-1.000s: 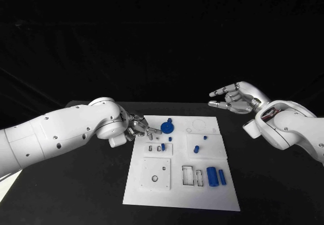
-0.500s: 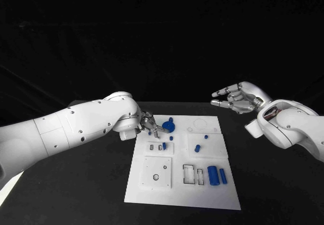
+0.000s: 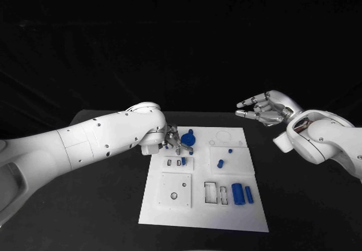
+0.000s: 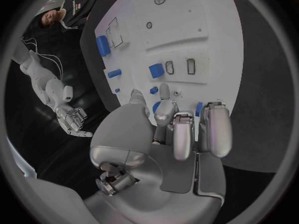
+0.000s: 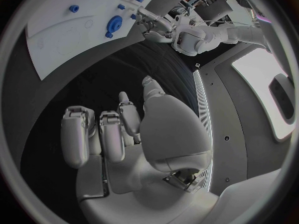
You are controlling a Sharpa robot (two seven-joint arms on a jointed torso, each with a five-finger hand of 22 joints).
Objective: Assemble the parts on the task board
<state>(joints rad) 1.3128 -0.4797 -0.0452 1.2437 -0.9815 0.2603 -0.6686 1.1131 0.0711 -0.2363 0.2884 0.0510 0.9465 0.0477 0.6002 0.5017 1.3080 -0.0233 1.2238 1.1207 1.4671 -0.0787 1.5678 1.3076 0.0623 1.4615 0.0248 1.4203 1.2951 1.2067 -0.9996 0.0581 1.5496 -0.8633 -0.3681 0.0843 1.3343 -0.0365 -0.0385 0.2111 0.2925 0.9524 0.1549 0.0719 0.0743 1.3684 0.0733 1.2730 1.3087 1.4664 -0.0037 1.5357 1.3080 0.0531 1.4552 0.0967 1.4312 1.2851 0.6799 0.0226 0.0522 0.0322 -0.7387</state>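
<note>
The white task board [image 3: 203,212] lies in the middle of the black table. At its far end stands a blue round part [image 3: 188,139]. My left hand [image 3: 172,143] hovers right beside it, fingers half curled and pointing down at the board, with nothing seen in them. In the left wrist view the left hand [image 4: 181,129] covers most of the blue round part [image 4: 199,108]. A blue block [image 4: 156,70] sits in a slot [image 3: 183,161]. My right hand [image 3: 261,109] hangs open in the air behind the board's far right corner, seen close up as right hand [image 5: 124,129].
Two blue cylinders [image 3: 237,194] lie side by side near the board's right edge. A blue peg [image 3: 219,164] and a small blue piece [image 3: 229,152] stand further back. Empty rectangular slots [image 3: 211,193] and a square plate with a hole [image 3: 174,197] lie nearer me.
My left arm has shifted a little right, keeping the hand beside the blue round part. The right hand has barely moved.
</note>
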